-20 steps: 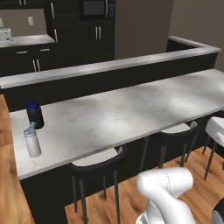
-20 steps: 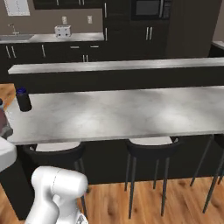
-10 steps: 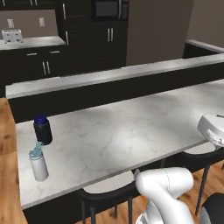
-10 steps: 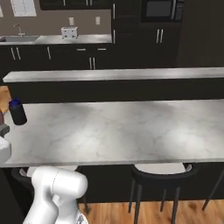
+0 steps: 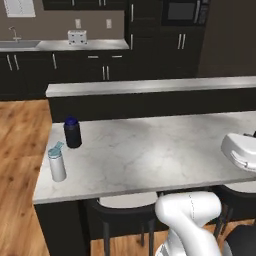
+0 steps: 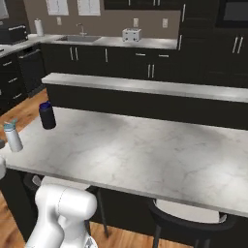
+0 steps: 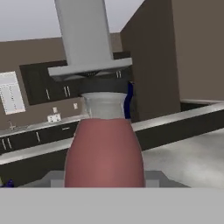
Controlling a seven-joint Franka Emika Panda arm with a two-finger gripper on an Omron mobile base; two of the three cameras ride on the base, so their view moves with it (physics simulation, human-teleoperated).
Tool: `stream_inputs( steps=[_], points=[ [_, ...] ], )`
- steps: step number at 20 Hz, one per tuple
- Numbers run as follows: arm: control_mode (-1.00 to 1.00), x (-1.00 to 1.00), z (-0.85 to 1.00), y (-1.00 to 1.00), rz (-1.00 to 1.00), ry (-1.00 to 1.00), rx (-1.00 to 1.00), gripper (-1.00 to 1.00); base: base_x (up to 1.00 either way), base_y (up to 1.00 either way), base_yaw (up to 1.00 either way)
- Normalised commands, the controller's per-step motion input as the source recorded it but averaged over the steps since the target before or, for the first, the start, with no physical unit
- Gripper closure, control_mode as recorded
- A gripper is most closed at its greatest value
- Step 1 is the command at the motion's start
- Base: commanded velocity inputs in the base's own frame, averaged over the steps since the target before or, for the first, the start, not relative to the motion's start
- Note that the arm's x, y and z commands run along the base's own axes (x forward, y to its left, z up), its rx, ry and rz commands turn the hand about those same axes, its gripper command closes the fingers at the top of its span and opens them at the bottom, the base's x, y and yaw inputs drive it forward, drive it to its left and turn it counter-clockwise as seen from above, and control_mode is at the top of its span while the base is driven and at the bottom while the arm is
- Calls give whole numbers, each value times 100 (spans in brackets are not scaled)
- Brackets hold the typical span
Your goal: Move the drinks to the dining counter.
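Note:
A purple-red bottle (image 7: pixel 105 153) with a dark cap looms close in the hand view, and my gripper (image 7: pixel 105 183) is shut on it low on its body. On the left end of the dining counter (image 5: pixel 160 155) (image 6: pixel 145 155) stand two other drinks. One is a wide black bottle with a blue cap (image 5: pixel 72 133) (image 6: pixel 47 115). The other is a slim white-grey bottle with a light-blue lid (image 5: pixel 57 163) (image 6: pixel 12 136), nearer the front edge. Both stand upright and apart.
A higher marble ledge (image 5: pixel 150 86) (image 6: pixel 145 86) runs behind the slab. Black stools (image 5: pixel 125 212) (image 6: pixel 189 223) sit under its front edge. At the back, a worktop carries a white toaster (image 5: pixel 76 36) (image 6: pixel 131 34) and a sink (image 6: pixel 80 38).
The whole picture has shifted in both base views, so the base has moved and turned along the counter. The two bottles on the slab keep their places on it.

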Motion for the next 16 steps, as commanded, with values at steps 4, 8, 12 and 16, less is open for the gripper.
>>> stream_inputs(
  steps=[4, 8, 12, 16],
  points=[
    [-100, 21, -4, -14, 14, 0, 5, 100, 63, -35, 42],
    [-100, 69, -3, -51, 43, 5, 17, 100, 0, 0, 0],
    [-100, 66, 0, -42, 23, 8, 6, 100, 0, 0, 0],
    [-100, 47, 0, -24, 39, 2, 0, 100, 0, 0, 0]
  ],
)
